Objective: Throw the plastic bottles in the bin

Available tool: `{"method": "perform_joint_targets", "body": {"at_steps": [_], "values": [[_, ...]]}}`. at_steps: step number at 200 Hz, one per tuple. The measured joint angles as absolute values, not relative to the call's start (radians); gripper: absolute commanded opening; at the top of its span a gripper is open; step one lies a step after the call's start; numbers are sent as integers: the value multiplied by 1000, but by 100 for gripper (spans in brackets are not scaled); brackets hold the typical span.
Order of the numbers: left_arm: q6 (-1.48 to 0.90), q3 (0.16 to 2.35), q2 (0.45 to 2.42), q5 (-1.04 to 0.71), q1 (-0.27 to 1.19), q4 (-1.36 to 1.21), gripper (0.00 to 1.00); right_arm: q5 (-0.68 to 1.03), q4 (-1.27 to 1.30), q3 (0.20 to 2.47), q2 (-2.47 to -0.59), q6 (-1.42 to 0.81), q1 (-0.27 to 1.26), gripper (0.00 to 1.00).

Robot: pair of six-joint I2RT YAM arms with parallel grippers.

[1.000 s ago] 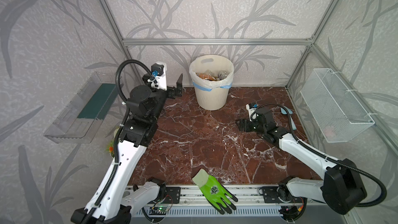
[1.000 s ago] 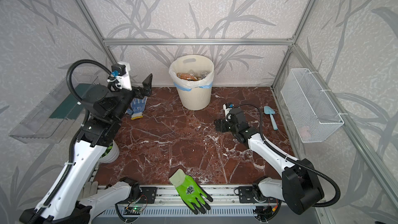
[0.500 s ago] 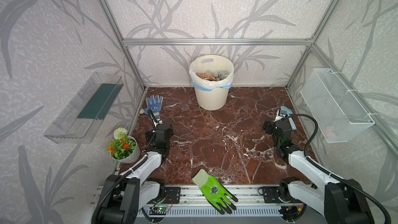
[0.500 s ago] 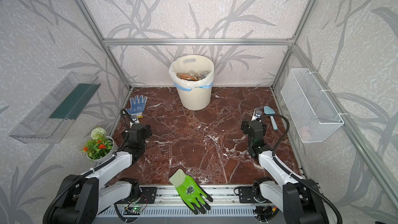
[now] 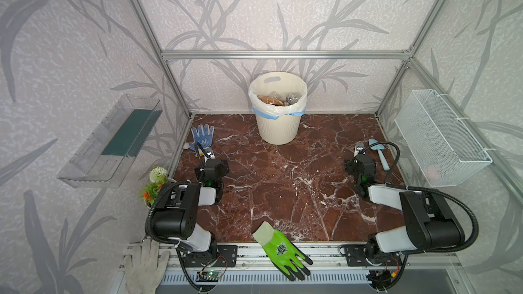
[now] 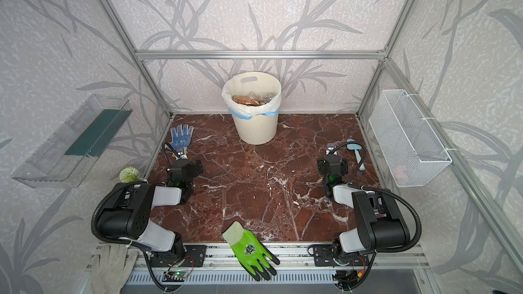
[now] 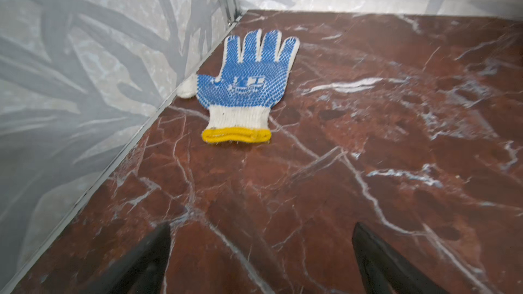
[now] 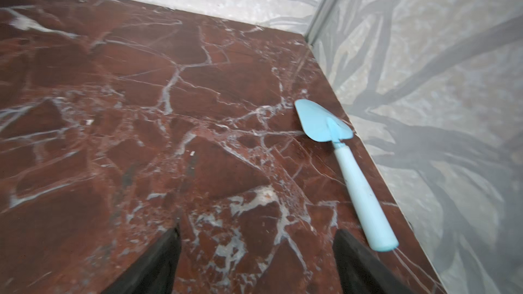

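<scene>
The plastic bottles [image 5: 276,99] lay heaped inside the bin [image 5: 278,128], brown labels and clear shoulders showing below the bag's rim. None could be seen on the marble floor [image 5: 283,182]. Such bottles looked light, thin-walled and slick, likely to buckle under a hard squeeze. A hold across the labelled waist, or just under the cap, would suit best. The bin stood well ahead of both grippers, roughly midway between them. The left gripper [image 7: 262,226] hung low, jaws spread and empty, with a blue dotted glove [image 7: 249,80] lying ahead of it. The right gripper [image 8: 259,229] was likewise spread on nothing, a pale blue trowel [image 8: 348,171] ahead and to its right, beside the wall. The job appeared finished.
</scene>
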State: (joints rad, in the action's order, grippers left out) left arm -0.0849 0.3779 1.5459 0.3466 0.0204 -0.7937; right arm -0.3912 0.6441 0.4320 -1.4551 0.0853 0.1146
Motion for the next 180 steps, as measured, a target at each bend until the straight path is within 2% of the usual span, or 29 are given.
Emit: {"method": "perform_joint_targets", "body": {"at_steps": [36, 48, 72, 108, 180], "values": [[-81, 389, 1543, 323, 19, -801, 99, -295, 709, 371, -1391, 97, 113, 85], [-81, 389, 1543, 319, 18, -801, 100, -245, 715, 361, -1372, 68, 105, 100], [-80, 389, 1543, 312, 18, -801, 99, -162, 768, 361, -1401, 52, 98, 99], [-80, 389, 1543, 311, 18, -801, 99, -120, 878, 364, -1591, 50, 101, 99], [-80, 389, 1543, 311, 18, -801, 99, -99, 946, 363, -1595, 54, 104, 99]]}}
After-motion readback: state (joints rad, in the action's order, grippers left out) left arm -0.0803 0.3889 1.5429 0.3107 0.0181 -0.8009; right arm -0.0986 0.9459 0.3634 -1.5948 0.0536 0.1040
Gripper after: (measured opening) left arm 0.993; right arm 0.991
